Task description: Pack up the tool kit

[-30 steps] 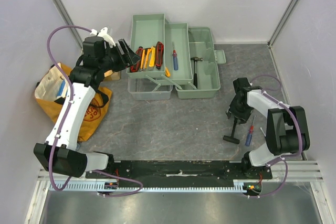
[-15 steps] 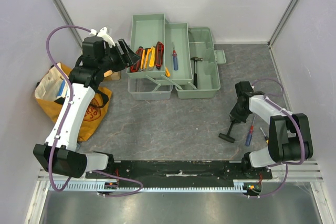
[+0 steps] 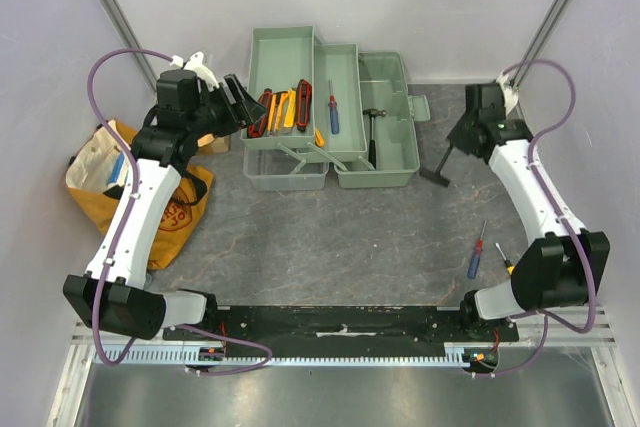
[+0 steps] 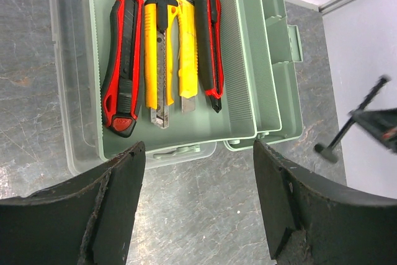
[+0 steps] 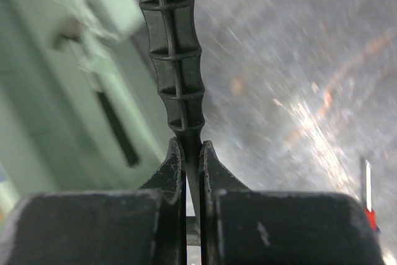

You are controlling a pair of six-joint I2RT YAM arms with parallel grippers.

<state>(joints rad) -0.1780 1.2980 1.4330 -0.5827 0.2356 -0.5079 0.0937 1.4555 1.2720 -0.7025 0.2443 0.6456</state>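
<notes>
The pale green toolbox (image 3: 385,77) stands open at the back, its trays fanned out. My left gripper (image 3: 240,102) hangs open over the tray's left edge, nothing between its fingers (image 4: 118,203). That tray (image 4: 232,60) holds two red-black knives (image 4: 123,69) and two yellow knives (image 4: 156,60). A blue screwdriver (image 3: 333,107) lies in the middle tray. My right gripper (image 3: 462,140) is shut on a black tool (image 3: 443,164) with a ribbed handle (image 5: 173,60), held in the air just right of the toolbox. The right gripper (image 5: 191,153) pinches its narrow part.
A red-and-blue screwdriver (image 3: 476,250) and a small tool (image 3: 505,259) lie on the grey table at the right. A yellow-orange cloth bag (image 3: 130,197) sits at the left by the left arm. Walls close in on both sides.
The right gripper closed on the black tool on the table, lifted it and carried it back toward the toolbox's right side. The left arm has not moved.
</notes>
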